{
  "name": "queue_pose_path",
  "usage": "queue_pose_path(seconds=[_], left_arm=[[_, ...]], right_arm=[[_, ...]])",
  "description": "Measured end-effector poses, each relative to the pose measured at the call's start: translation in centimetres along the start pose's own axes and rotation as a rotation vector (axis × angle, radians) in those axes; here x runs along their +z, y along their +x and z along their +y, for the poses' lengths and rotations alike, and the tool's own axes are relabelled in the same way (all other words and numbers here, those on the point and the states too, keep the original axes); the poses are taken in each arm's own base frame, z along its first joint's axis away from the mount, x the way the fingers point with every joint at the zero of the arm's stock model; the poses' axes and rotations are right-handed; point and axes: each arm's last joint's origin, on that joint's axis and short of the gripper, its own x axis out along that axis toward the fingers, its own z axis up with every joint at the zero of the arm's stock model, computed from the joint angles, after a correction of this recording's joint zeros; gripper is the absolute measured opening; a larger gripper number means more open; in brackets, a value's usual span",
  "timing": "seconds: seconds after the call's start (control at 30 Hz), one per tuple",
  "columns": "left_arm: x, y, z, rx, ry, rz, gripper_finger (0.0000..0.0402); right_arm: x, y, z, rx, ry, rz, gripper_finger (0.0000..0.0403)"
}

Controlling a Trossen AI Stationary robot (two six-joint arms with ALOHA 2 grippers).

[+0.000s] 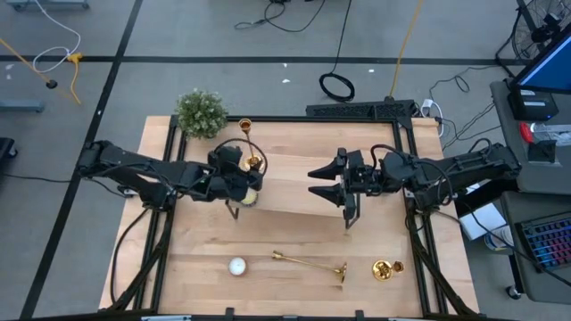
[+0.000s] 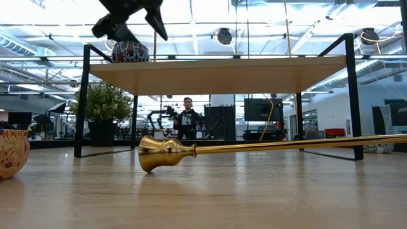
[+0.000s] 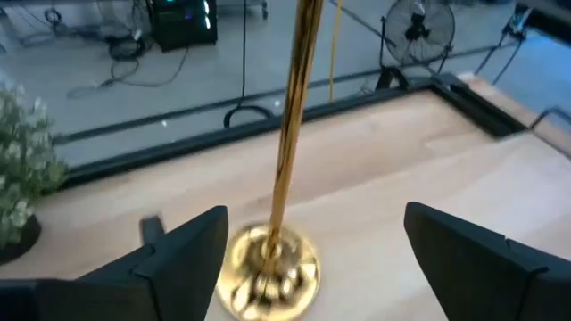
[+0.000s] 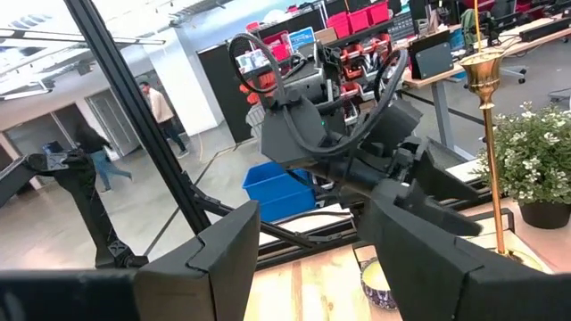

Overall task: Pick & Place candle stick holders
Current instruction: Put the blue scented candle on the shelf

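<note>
Lying across the front of the table (image 1: 196,267), one candlestick (image 2: 254,147) rests on its side, base toward the right arm's side, so you'll have to lift it by the stem before it can stand. A second candlestick (image 3: 284,169) stands upright on the shelf (image 1: 294,183) near the plant (image 1: 201,112), its base flat on the wood. Your left gripper (image 3: 312,259) sits around that base with fingers (image 3: 174,263) wide and clear of the stem, which reads as a release after placing. Back it out straight, since a nudge could tip the tall stem. A third gold piece (image 1: 386,268) lies near the front right. Your right gripper (image 1: 335,178) waits above mid-shelf, fingers (image 4: 223,259) apart, holding nothing.
</note>
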Motion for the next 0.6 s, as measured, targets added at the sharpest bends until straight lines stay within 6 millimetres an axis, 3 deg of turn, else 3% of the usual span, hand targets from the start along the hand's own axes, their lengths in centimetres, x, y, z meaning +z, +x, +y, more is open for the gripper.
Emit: queue_pose_path(seconds=[0.23,0.6], left_arm=[[0.0,-4.4,0.9,-0.164,-0.04,0.096,0.0305],[0.1,-10.9,1.7,-0.66,-0.063,0.441,0.0256]], right_arm=[[-0.1,0.0,0.0,-0.003,-0.002,0.006,0.021],[-0.7,-0.1,0.0,-0.011,0.013,0.066,0.021]])
